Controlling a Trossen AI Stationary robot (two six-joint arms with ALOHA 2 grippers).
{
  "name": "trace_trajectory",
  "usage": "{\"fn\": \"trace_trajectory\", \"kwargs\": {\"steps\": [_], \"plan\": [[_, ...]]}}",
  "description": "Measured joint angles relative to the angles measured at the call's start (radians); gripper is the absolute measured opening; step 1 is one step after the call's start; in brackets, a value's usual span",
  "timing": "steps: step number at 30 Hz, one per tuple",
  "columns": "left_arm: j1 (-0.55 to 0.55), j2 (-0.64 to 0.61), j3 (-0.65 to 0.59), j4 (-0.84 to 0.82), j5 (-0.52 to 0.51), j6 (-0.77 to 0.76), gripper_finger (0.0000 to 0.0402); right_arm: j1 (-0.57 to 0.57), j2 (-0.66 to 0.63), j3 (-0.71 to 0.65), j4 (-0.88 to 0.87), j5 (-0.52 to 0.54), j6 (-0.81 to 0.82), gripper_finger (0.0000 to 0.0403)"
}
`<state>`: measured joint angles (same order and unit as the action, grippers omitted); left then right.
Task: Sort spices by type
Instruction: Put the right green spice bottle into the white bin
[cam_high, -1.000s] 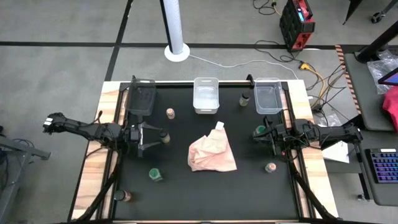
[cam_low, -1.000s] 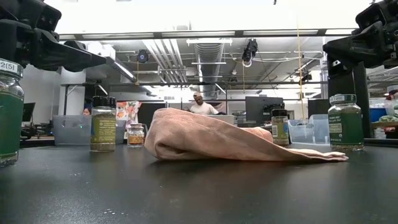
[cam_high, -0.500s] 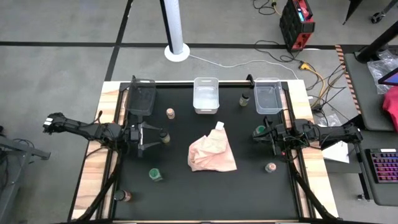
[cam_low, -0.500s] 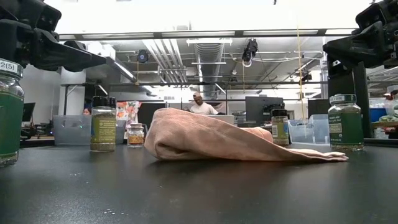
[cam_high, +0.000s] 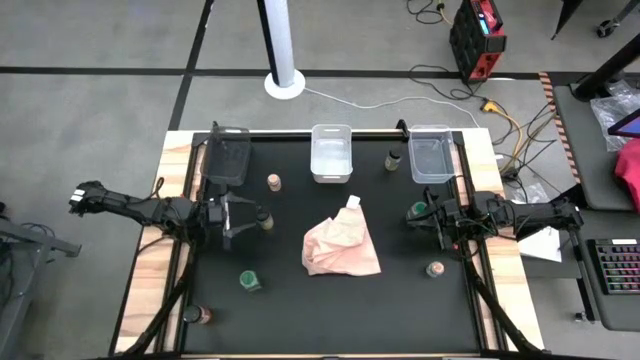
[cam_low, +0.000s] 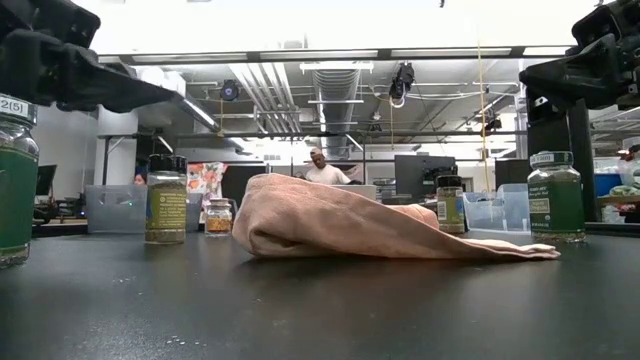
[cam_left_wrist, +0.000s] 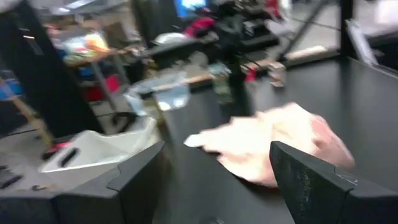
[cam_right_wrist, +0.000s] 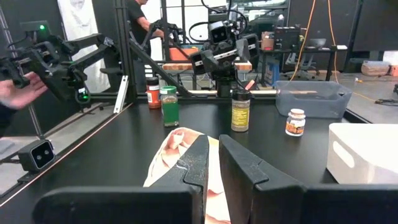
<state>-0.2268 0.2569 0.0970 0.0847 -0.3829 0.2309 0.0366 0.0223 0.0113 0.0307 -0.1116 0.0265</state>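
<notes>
Spice jars stand upright on the black mat: a dark-lidded one just ahead of my left gripper, a tan-lidded one, a dark-lidded one, a green-lidded one and a tan-pink-lidded one. Another jar stands at the near left corner. My left gripper is open and level above the mat, with nothing between its fingers. At the mat's right edge, my right gripper hangs level, slightly open and empty.
A crumpled pink cloth lies in the mat's middle. Two clear bins and a white one between them line the far edge. Wooden strips border the mat. Beyond the table a person's hand shows.
</notes>
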Motion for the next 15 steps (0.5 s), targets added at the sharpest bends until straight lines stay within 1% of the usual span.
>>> {"fn": "trace_trajectory", "kwargs": {"steps": [2,7,8,10,11,13,15], "plan": [[0.0,0.001,0.0,0.021,-0.025,-0.002,0.0269,0.0,0.0,0.0,0.0,0.0,0.0,0.0029],[0.0,0.001,0.0,0.039,-0.027,-0.004,0.0269,0.0,0.0,0.0,0.004,0.0,0.0,0.0029],[0.0,0.002,0.0,0.037,-0.027,-0.004,0.0269,0.0,0.0,0.0,0.013,0.008,0.0,0.0029],[0.0,0.004,0.0,0.039,-0.026,-0.019,0.0269,0.0,0.0,0.0,0.063,0.058,0.017,0.0029],[0.0,0.006,0.0,0.05,-0.017,-0.062,0.0269,0.0,0.0,0.0,0.088,0.079,0.04,0.0029],[0.0,0.014,0.0,0.107,0.029,-0.246,0.0269,0.0,0.0,0.0,0.136,0.108,0.002,0.0029],[-0.001,0.019,0.0,0.171,0.044,-0.41,0.0269,0.0,0.0,0.0,0.15,0.11,-0.022,0.0029]]}}
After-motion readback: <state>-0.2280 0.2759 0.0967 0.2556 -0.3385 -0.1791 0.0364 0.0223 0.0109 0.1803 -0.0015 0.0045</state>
